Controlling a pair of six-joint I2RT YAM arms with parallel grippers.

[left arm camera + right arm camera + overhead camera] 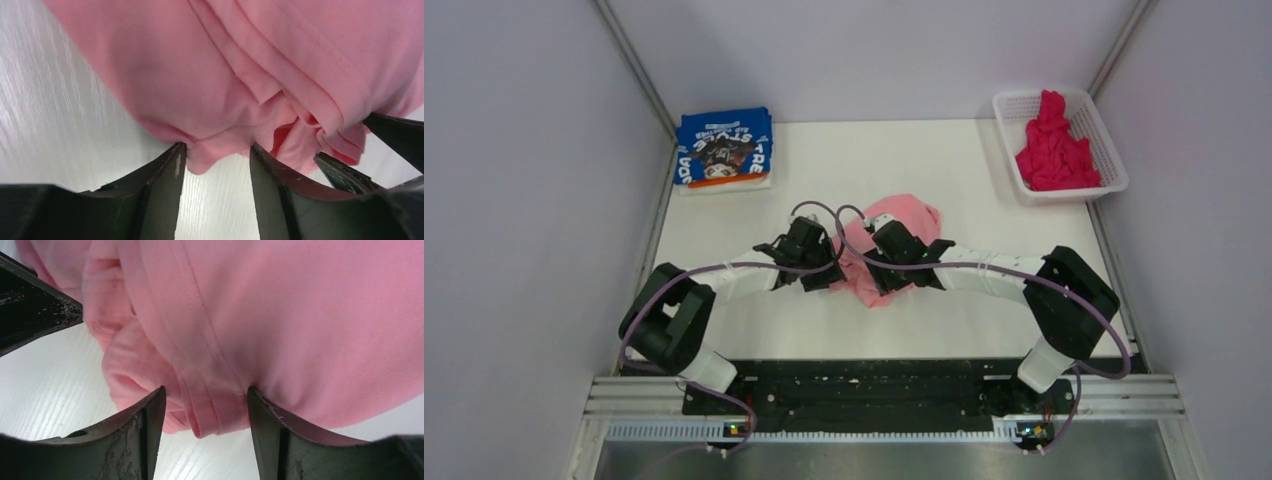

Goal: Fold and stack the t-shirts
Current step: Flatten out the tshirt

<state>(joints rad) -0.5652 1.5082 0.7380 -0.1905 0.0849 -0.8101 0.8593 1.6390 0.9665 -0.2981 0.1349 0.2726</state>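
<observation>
The left gripper (217, 150) is closing around a small nub of cloth between its two fingers, and the right gripper (206, 392) is closing around a folded, stitched hem the same way. Both are closing on the light pink t-shirt (902, 215), which lies crumpled at the middle of the table (924, 320), the grippers close together at its near edge. To do this well, I reckon they should draw apart evenly and spread it flat before any fold. The blue t-shirt (724, 148) lies folded at the far left; the magenta t-shirt (1054, 145) waits in the white mesh basket (1110, 150).
</observation>
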